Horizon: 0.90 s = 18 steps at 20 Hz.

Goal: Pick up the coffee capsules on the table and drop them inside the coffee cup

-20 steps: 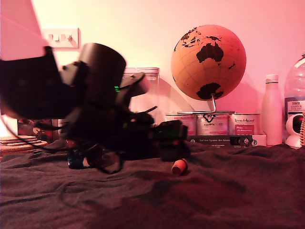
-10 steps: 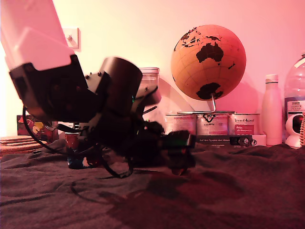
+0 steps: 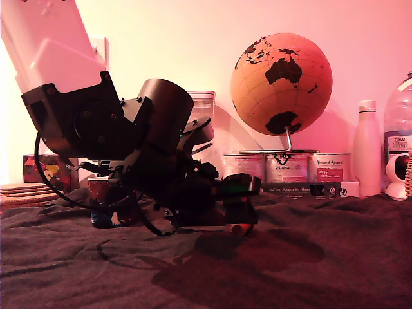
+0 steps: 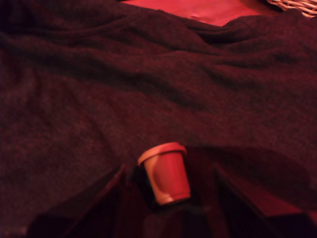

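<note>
Readable text: "TESCO" on the clear bottle's label [image 3: 398, 143], far right of the globe [image 3: 282, 84]. Tin labels [image 3: 286, 167] under the globe are too blurred; the dark box's white print [image 3: 302, 189] reads "Auf den Spuren der".

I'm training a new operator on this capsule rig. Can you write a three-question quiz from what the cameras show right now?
1. True or false: the gripper has its fingers either side of the orange capsule, which sits on the cloth-covered table.
2. In the exterior view, the coffee cup sits: A) on that view's left, behind the arm; B) beside the globe; C) on the tins.
3. Fill in: the capsule's wide flanged rim points ____ from the wrist camera.

Key: 1 true; 2 A; 3 away.
</note>
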Each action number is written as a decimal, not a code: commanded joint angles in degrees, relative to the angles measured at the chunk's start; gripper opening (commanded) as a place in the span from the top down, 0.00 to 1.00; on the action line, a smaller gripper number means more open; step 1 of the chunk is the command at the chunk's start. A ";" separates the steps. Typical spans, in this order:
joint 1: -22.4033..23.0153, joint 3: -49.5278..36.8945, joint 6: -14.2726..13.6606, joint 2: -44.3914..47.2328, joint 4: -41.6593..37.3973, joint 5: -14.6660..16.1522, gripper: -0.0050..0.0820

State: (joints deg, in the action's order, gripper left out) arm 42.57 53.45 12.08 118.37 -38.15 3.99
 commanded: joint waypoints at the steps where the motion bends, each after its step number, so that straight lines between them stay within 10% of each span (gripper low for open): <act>1: -0.20 0.35 0.59 1.40 -0.39 0.07 0.38; 6: -0.28 4.50 1.20 4.74 2.45 2.03 0.39; 11: 0.13 4.68 -0.28 4.74 2.36 2.01 0.76; 18: 0.13 4.68 -4.07 3.32 3.93 2.60 0.78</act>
State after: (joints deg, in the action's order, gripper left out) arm 42.37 58.30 8.86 121.99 -34.89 6.22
